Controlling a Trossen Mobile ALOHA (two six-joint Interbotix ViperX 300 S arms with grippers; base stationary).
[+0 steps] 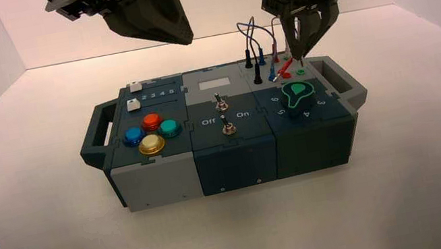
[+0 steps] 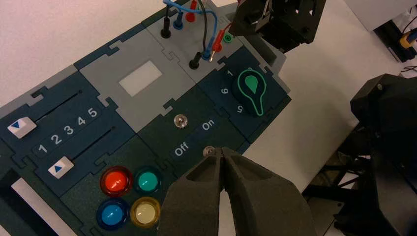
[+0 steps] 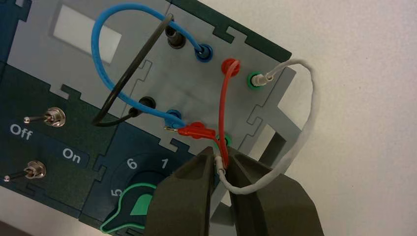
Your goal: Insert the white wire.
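Observation:
The white wire [image 3: 309,113] arches off the box's right edge. One slim plug sits in the far green socket [image 3: 255,78]. Its other plug [image 3: 219,166] is pinched between my right gripper's [image 3: 220,157] fingers, with the red wire [image 3: 225,110] running beside it through the same gap. The plug tip points at the near green socket [image 3: 225,141], just short of it. In the high view my right gripper [image 1: 301,53] hangs over the wire panel at the box's back right. My left gripper [image 1: 184,38] is shut, empty, raised above the box's back middle.
The box [image 1: 166,182] carries blue [image 3: 105,29] and black [image 3: 129,73] wire loops, a loose red plug [image 3: 195,131], the green-rimmed knob [image 1: 298,93], two toggle switches [image 1: 221,104], coloured buttons [image 1: 151,133] and two sliders [image 2: 21,126]. Handles stick out at both ends.

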